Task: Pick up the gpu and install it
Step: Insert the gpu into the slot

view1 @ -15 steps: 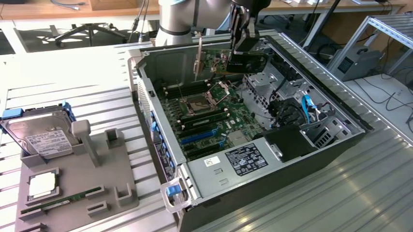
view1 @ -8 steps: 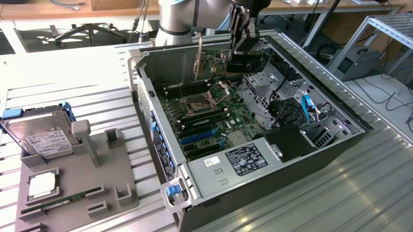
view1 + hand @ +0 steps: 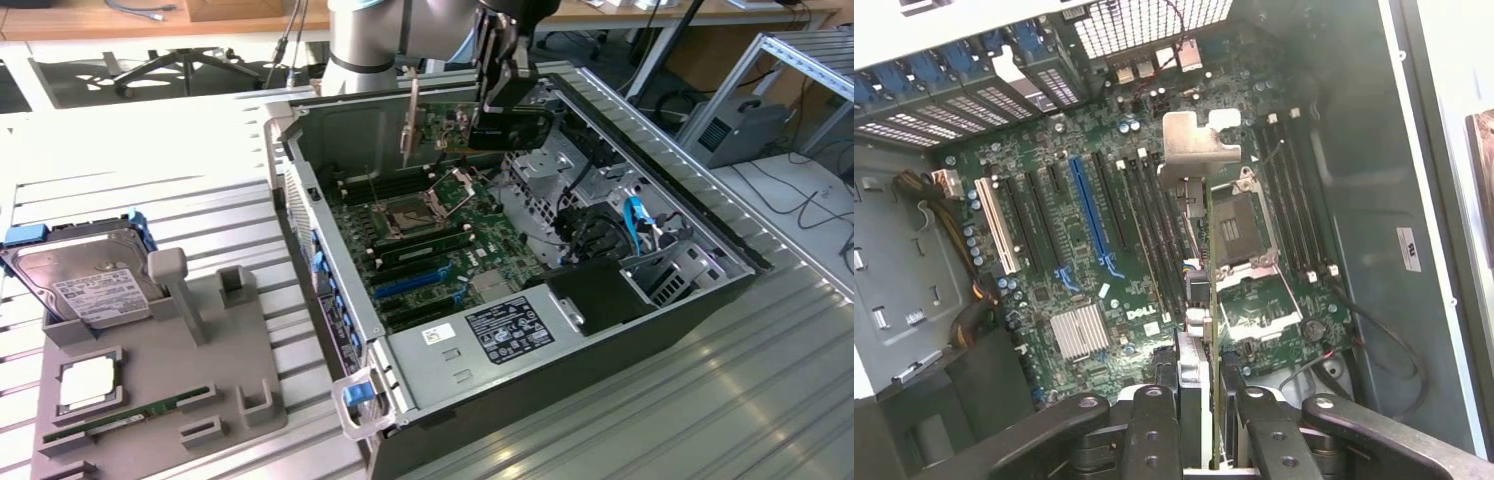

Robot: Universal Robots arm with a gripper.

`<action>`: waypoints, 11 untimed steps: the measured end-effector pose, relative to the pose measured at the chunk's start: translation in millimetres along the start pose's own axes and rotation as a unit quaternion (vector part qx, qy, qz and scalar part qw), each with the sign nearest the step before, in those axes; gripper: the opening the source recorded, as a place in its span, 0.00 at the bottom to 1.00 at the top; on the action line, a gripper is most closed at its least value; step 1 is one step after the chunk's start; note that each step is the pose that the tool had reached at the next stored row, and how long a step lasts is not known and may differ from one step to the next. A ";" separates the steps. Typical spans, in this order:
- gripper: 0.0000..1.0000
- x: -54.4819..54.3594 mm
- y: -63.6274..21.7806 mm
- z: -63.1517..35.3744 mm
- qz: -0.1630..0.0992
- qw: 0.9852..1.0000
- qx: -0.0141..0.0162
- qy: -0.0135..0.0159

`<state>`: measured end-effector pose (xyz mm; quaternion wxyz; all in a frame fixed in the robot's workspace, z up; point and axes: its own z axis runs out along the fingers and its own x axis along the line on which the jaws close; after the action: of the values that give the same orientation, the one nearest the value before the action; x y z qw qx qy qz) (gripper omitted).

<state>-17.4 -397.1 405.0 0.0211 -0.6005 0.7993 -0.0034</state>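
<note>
Above the open computer case [image 3: 441, 375], toward its 12 o'clock end in the exterior view, the end effector [image 3: 505, 98] was pinching the gpu [image 3: 454, 128] along its upper edge, with a finger pressed against each face. The card hung on edge, well clear of the motherboard [image 3: 427, 240], probably so its connector edge pointed down at the slots. Its silver bracket [image 3: 1199, 150] faced the case's rear wall, where brackets seat. From the wrist, the card ran parallel with the slots just beside the processor socket [image 3: 1239, 240]; black slots lay between it and the blue slot [image 3: 1091, 205]. On the counter [image 3: 667, 420], at 8 o'clock from the case, a gray tray [image 3: 200, 390] held a hard drive [image 3: 80, 285] and a memory stick [image 3: 127, 412].
</note>
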 end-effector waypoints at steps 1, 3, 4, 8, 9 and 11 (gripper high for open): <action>0.27 0.0 0.0 0.0 -0.001 1.000 0.000 0.000; 0.27 0.0 0.0 0.0 -0.003 1.000 0.000 0.000; 0.27 0.0 0.0 0.0 -0.004 1.000 0.000 0.000; 0.27 0.0 0.0 0.0 -0.008 1.000 0.000 0.000; 0.27 0.0 0.0 0.0 -0.010 1.000 0.000 0.000; 0.27 0.0 0.0 0.0 -0.012 1.000 0.000 0.000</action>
<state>-17.4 -397.1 405.0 0.0212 -0.6098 0.7922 -0.0031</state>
